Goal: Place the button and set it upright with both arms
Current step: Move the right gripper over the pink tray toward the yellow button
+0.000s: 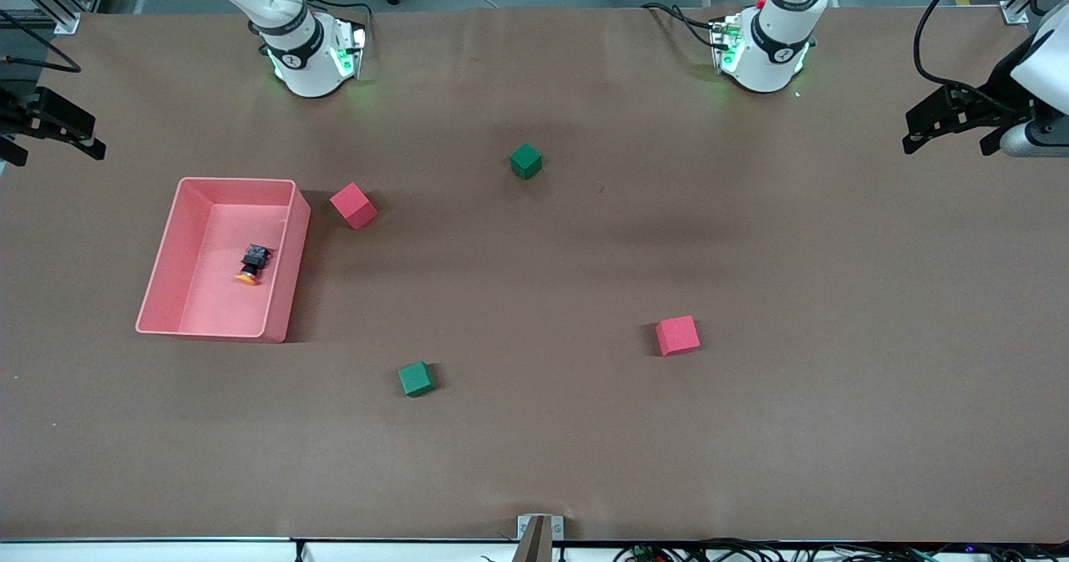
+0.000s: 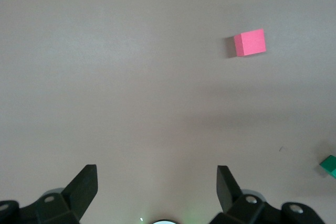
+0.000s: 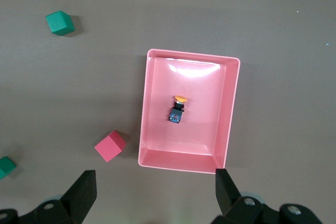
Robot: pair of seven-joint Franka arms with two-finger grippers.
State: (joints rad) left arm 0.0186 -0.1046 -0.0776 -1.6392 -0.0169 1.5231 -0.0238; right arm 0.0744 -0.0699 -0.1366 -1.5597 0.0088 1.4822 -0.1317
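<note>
Button (image 1: pixel 252 263) on its side in pink bin (image 1: pixel 159 286); both grippers wide open, empty.
Right gripper (image 3: pixel 152 190) should drop straight down, clear of bin walls; left gripper (image 2: pixel 157 187) waits.

Access: pink bin (image 1: pixel 282 274) open-topped; button (image 1: pixel 253 263) lies mid-floor, apart from all walls. Obstacles: red cube (image 1: pixel 353 205) just beside bin's wall toward the table's middle; other cubes well apart.

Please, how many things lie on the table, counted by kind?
Red cubes: 2
Green cubes: 2
Pink tray: 1
Button, lying on its side in the tray: 1
Total: 6
</note>
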